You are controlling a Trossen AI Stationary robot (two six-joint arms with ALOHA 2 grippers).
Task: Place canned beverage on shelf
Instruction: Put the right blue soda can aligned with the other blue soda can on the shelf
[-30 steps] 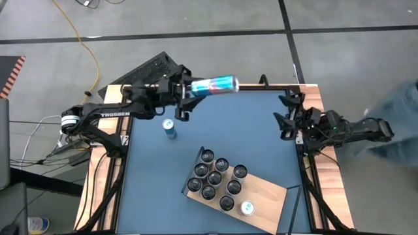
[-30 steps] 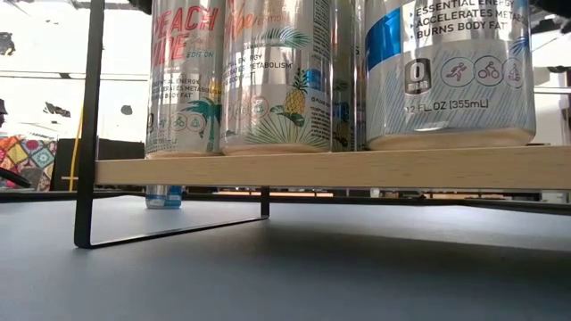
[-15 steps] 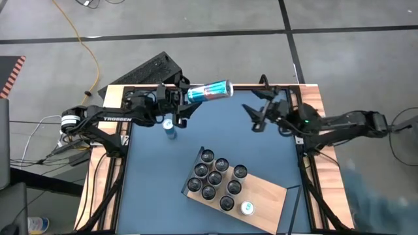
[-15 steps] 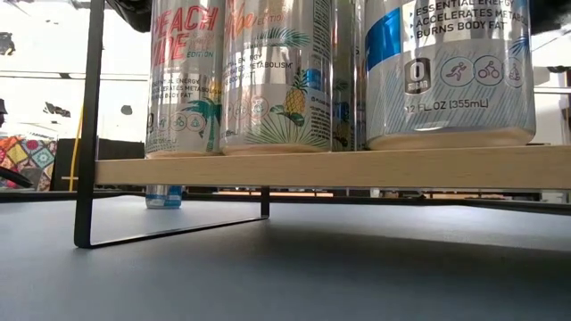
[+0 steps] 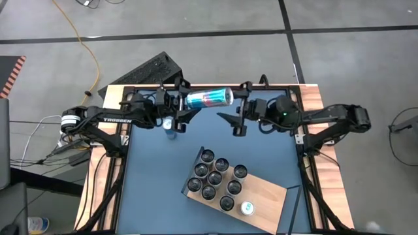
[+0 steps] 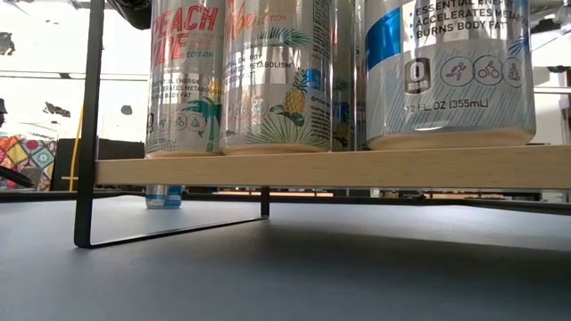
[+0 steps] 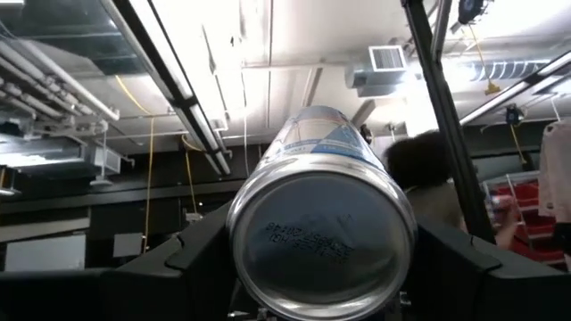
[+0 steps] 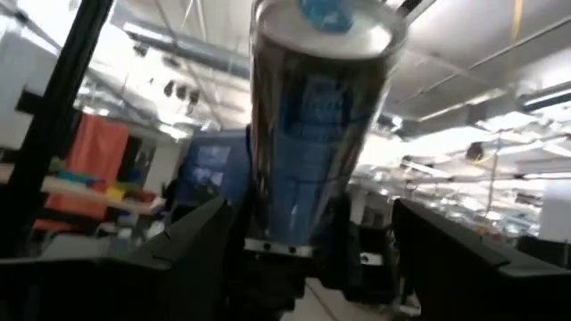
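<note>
Left gripper (image 5: 181,102) clenched on slim blue-silver aluminium can (image 5: 209,98), held horizontal above table's far edge. Right gripper (image 5: 235,117) spread, empty, just right of can. Judgement: thin wall, rigid, smooth, slippery; grip mid-body, moderate squeeze.

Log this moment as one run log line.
left gripper: shut on can, held sideways over table's far edge | right gripper: open, beside can | shelf: awaiting

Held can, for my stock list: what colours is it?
The can in the left gripper is silver, blue and red, clearest in the high view.
</note>
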